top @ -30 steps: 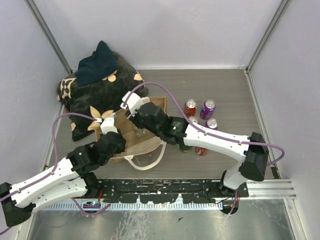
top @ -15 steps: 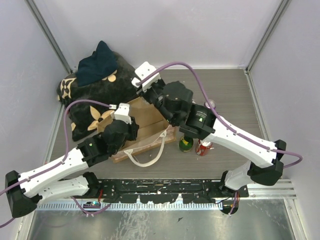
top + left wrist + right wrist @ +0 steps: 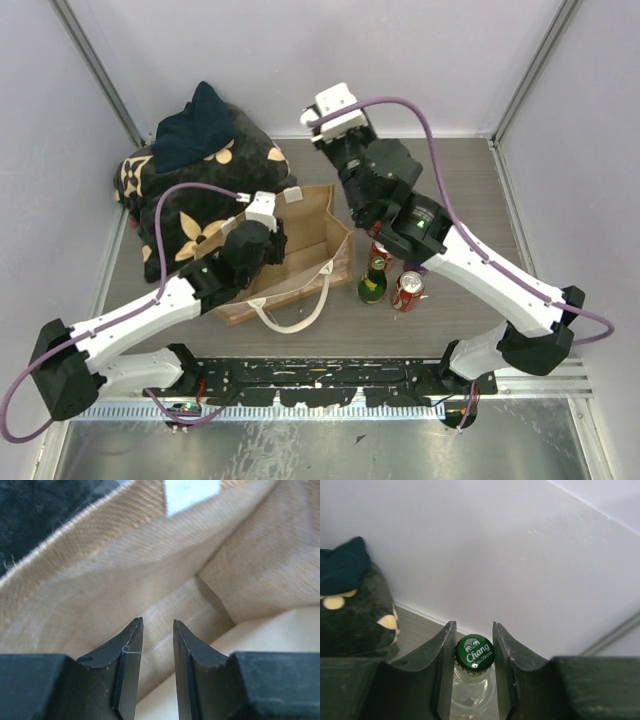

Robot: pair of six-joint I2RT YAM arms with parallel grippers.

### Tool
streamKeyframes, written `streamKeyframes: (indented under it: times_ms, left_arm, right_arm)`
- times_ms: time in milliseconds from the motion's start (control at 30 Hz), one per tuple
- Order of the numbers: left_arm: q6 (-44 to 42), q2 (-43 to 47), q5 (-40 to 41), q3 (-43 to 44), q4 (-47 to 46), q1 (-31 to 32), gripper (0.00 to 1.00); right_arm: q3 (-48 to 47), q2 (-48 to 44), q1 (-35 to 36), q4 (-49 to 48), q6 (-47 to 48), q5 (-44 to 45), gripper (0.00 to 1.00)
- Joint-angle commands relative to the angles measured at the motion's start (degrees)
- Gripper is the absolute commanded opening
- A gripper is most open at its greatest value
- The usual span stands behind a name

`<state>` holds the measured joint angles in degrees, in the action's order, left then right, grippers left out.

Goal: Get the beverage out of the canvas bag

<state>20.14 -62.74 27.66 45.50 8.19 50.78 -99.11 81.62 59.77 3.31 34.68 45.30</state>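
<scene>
The canvas bag [image 3: 300,250] stands open on the table with a cream handle loop at its near side. Its tan inner wall fills the left wrist view [image 3: 125,570]. My left gripper [image 3: 268,232] is at the bag's back-left rim, its jaws part open. My right gripper [image 3: 335,135] is raised above and behind the bag. It is shut on the neck of a clear glass bottle with a green Chang cap [image 3: 474,652]. The arm hides the bottle in the top view.
A green bottle with gold foil [image 3: 373,284] and a red can [image 3: 408,290] stand right of the bag; another can [image 3: 380,250] shows under the right arm. A black flowered cushion [image 3: 185,205] with a dark blue cloth [image 3: 195,125] lies at the back left.
My right gripper has risen out of the bag and swung toward the back wall with the bottle. My left gripper has moved right along the rim.
</scene>
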Motion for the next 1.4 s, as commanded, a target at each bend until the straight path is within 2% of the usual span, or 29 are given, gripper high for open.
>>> streamKeyframes:
  times_ms: [0, 200, 367, 500, 667, 1067, 1233, 1300, 1367]
  left_arm:
    - [-1.4, -4.5, -5.2, 2.2, -6.7, -5.5, 0.37]
    - [-2.5, -14.3, -7.9, 5.5, -8.2, -10.4, 0.32]
    - [-1.2, -17.8, -7.5, 6.2, -8.3, -15.2, 0.3]
    - [1.2, -16.5, -7.5, 5.1, -8.0, -21.9, 0.3]
    - [1.4, -12.3, -5.5, 4.0, -7.0, -27.1, 0.32]
    - [3.6, -10.8, -12.1, 3.3, -5.8, -28.6, 0.36]
    - [3.7, -9.5, -14.0, 4.5, -5.8, -28.6, 0.41]
    - [3.7, -7.8, -14.2, 5.2, -5.8, -28.6, 0.52]
    - [3.7, -6.9, -14.7, 5.9, -5.6, -28.6, 0.68]
  right_arm:
    - [1.9, -7.9, -7.0, -6.0, -6.0, 0.2, 0.0]
    - [8.4, -9.6, -12.5, -3.6, -13.3, -2.3, 0.0]
    - [12.7, -9.4, -16.0, -2.7, -18.8, -6.3, 0.0]
    - [15.2, -8.1, -17.7, -2.3, -22.1, -9.7, 0.0]
    - [18.6, -6.7, -18.8, -3.0, -25.5, -14.2, 0.0]
    - [25.4, -1.4, -19.2, -6.5, -30.4, -19.8, 0.0]
    - [29.7, -1.3, -19.2, -8.7, -32.2, -21.7, 0.0]
    - [32.5, -1.6, -19.2, -11.0, -32.9, -22.1, 0.0]
    - [36.0, -2.1, -19.2, -14.3, -33.3, -22.1, 0.0]
